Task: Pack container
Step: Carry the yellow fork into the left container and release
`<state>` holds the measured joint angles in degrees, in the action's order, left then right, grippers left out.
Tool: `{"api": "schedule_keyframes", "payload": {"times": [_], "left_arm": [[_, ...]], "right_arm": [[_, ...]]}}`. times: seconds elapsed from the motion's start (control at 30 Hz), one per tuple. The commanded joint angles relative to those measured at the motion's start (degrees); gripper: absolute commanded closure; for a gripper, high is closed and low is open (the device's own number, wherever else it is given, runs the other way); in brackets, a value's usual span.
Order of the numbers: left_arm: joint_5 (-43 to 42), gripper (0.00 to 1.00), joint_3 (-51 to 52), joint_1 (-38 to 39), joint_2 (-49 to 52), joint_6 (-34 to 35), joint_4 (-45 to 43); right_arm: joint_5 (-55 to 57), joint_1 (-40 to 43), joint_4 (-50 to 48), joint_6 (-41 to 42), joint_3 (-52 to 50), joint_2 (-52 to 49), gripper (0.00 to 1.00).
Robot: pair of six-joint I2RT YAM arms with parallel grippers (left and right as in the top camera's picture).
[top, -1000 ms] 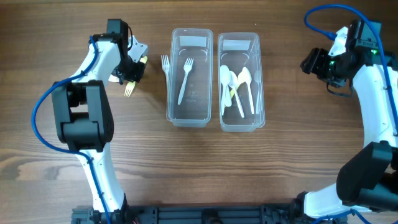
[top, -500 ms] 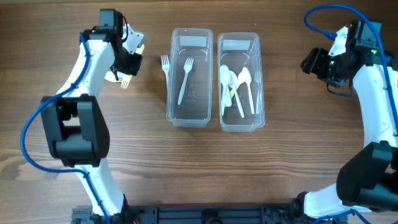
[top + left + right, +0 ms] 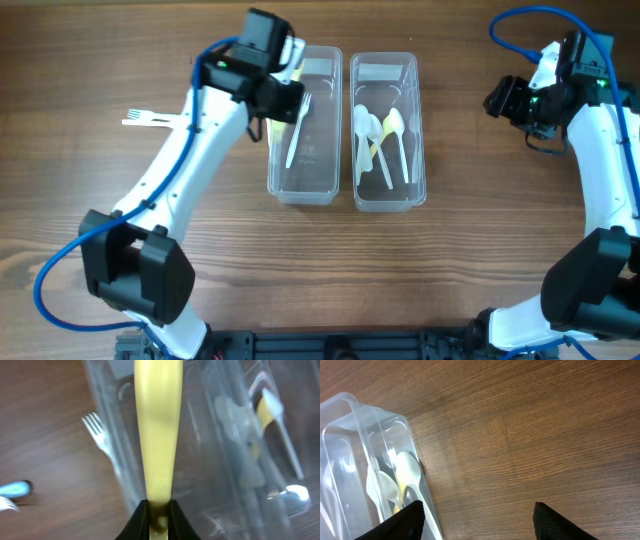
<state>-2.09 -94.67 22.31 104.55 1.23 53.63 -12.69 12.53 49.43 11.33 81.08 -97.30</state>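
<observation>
My left gripper [image 3: 278, 92] is shut on a yellow fork [image 3: 156, 435], gripped by one end [image 3: 159, 508], and holds it above the left rim of the left clear container [image 3: 304, 185]. That container holds a white fork [image 3: 297, 132]. The right clear container [image 3: 386, 195] holds several white and yellow spoons [image 3: 385, 135]. In the left wrist view a white fork [image 3: 100, 435] lies on the table just left of the left container [image 3: 117, 460]. My right gripper [image 3: 500, 100] is open and empty at the far right, over bare wood [image 3: 477, 520].
Another white fork [image 3: 150, 119] lies on the wooden table at the left. The right container's corner shows at the left of the right wrist view [image 3: 355, 455]. Blue cables loop off both arms.
My left gripper has swung right with the yellow fork, from the table's left side to above the left container's rim. A white fork at the left is now uncovered. The right arm has not moved.
</observation>
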Motion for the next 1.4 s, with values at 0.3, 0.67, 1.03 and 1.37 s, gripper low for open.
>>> {"api": "schedule_keyframes", "payload": {"times": [0.3,0.67,1.03,1.37], "left_arm": [[1.42,0.58,-0.63,0.44,4.33,14.47,-3.41],[1.07,0.54,-1.70,-15.45,7.80,22.40,-4.26],[-4.37,0.61,-1.70,-12.37,21.27,22.38,-10.36],[-4.33,0.64,-1.68,-9.38,23.32,21.51,-12.20]], "right_arm": [[-0.94,-0.13,-0.79,0.72,-0.20,-0.74,0.31],[-0.96,-0.13,-0.85,0.83,-0.20,-0.74,0.30],[-0.98,-0.13,-0.70,0.90,-0.20,-0.74,0.30],[-0.96,-0.13,-0.79,0.87,-0.20,-0.74,0.30]]}}
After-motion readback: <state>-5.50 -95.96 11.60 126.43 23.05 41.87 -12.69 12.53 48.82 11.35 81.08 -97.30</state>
